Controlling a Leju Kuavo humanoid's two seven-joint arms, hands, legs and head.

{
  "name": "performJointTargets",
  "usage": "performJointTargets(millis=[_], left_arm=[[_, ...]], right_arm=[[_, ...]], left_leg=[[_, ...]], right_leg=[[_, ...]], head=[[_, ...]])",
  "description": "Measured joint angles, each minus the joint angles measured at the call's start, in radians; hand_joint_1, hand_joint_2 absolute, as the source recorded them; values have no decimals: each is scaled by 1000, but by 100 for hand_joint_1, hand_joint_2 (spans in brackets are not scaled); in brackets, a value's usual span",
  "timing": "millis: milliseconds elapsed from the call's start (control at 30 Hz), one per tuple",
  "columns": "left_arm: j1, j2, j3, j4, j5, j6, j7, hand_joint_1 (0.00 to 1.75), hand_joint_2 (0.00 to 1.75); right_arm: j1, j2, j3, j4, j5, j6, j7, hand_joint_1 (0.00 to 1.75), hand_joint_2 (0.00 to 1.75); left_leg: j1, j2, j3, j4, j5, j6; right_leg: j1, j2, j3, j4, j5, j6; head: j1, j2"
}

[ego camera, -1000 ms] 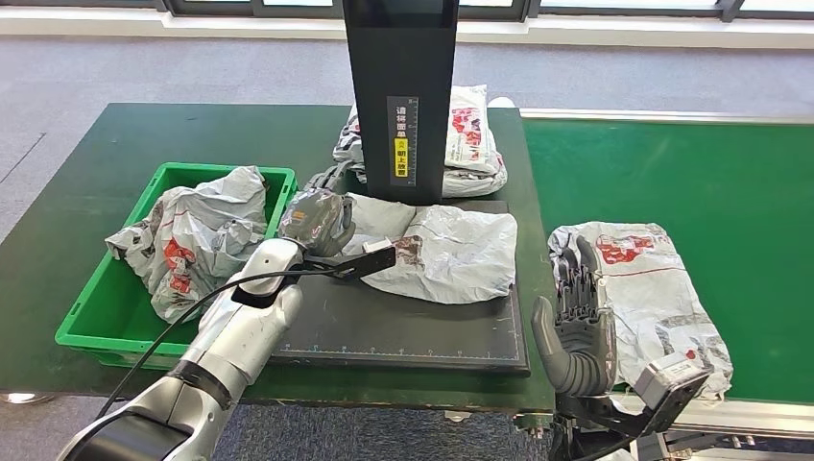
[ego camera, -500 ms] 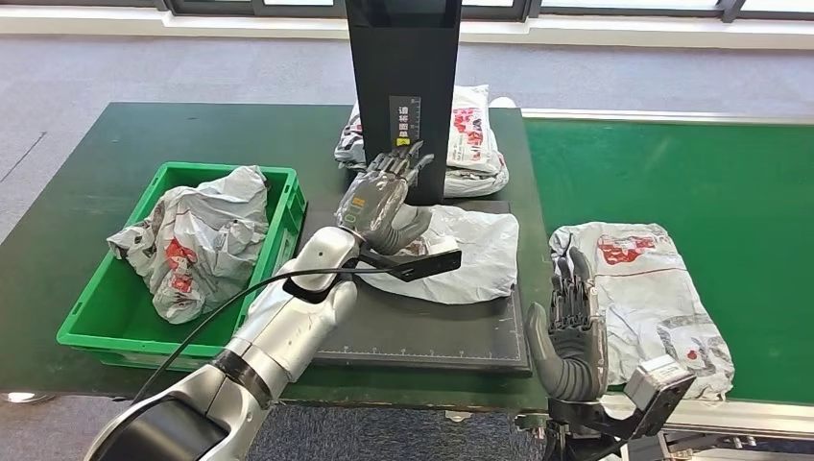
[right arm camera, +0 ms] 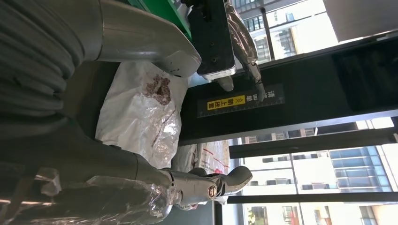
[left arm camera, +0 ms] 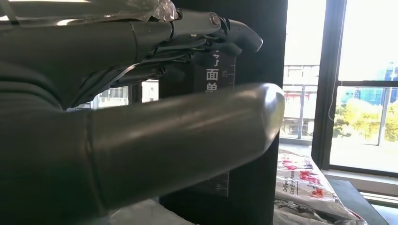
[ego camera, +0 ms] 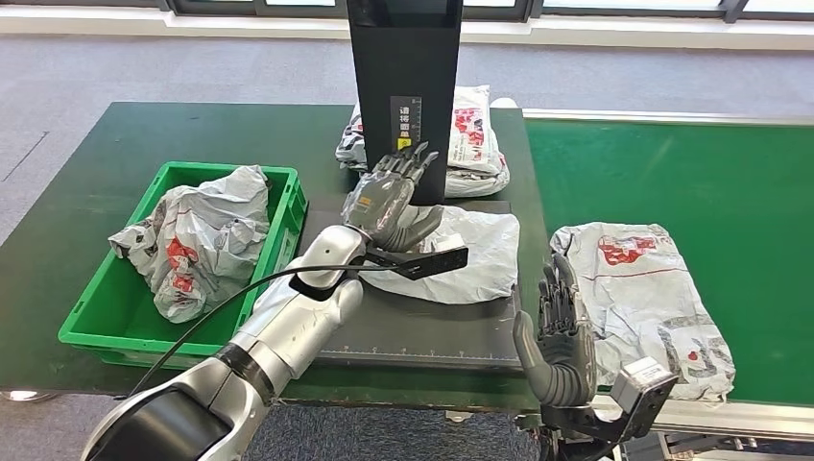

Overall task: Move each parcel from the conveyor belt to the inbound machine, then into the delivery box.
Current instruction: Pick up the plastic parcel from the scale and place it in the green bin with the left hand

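My left hand (ego camera: 389, 197) hovers open, fingers stretched toward the black column (ego camera: 403, 96) of the inbound machine, just above the left end of a crumpled grey parcel (ego camera: 470, 254) lying on the machine's black platform (ego camera: 422, 327). In the left wrist view the left hand (left arm camera: 164, 140) holds nothing in front of the column (left arm camera: 253, 61). A second grey parcel (ego camera: 638, 293) lies on the green conveyor belt (ego camera: 672, 173). Beside its left edge my right hand (ego camera: 562, 336) stands upright and open, apart from it. The right wrist view shows the platform parcel (right arm camera: 145, 112).
A green delivery box (ego camera: 226, 171) sits left of the platform with one grey parcel (ego camera: 192, 240) inside. Another parcel (ego camera: 475, 134) lies behind the column. The green table's front edge runs close below the platform and box.
My left hand has swung from the parcel's left end toward the column, lifted and spread its fingers. My right hand has drifted slightly left and nearer to me. The parcels have not moved.
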Motion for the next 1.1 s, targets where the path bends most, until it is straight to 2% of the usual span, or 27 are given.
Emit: performJointTargets(millis=[467,600,700,767,1100], left_arm=[[-17,-2,-53,39,-10,-37,-2,0,0],[-20,-3,-58,49,-17,-67,-11,0,175],[-27,-11,-88,84,-53,-217,-44,0,175],[-19,-20,-113,115,-68,-268,-50,0,175],[-15,-40,-156,191,-72,-264,-47,0,175]], right_arm=[[1,0,7,0,11,0,12,0,175],[1,0,7,0,12,1,13,0,175],[1,0,7,0,17,13,16,0,175],[1,0,7,0,21,19,17,0,175],[1,0,7,0,24,21,18,0,175]], left_leg=[[0,0,0,0,0,0],[0,0,0,0,0,0],[0,0,0,0,0,0],[0,0,0,0,0,0],[0,0,0,0,0,0]], right_leg=[[0,0,0,0,0,0],[0,0,0,0,0,0],[0,-1,1,0,0,0],[0,0,0,0,0,0],[0,0,0,0,0,0]], head=[[0,0],[0,0],[0,0],[0,0],[0,0]])
